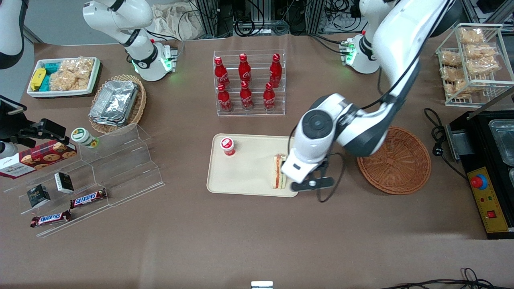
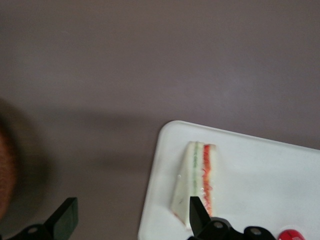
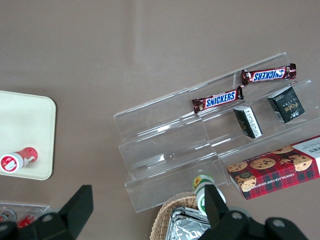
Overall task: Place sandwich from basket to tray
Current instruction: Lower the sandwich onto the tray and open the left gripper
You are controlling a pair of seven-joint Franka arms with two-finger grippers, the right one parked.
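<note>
The sandwich (image 1: 278,171) lies on its side on the beige tray (image 1: 249,176), at the tray's edge nearest the round reddish-brown basket (image 1: 395,160), which holds nothing. My left gripper (image 1: 292,176) hovers well above that edge, between sandwich and basket. In the left wrist view the gripper (image 2: 131,220) is open and holds nothing. One finger (image 2: 199,214) shows in front of the sandwich (image 2: 197,172) on the tray (image 2: 265,170). The other finger (image 2: 64,219) is over the bare table. A blurred edge of the basket (image 2: 4,170) shows there too.
A small red-capped bottle (image 1: 228,146) stands on the tray toward the parked arm's end. A clear rack of red cola bottles (image 1: 249,82) stands farther from the front camera than the tray. A black control box (image 1: 488,172) sits at the working arm's end.
</note>
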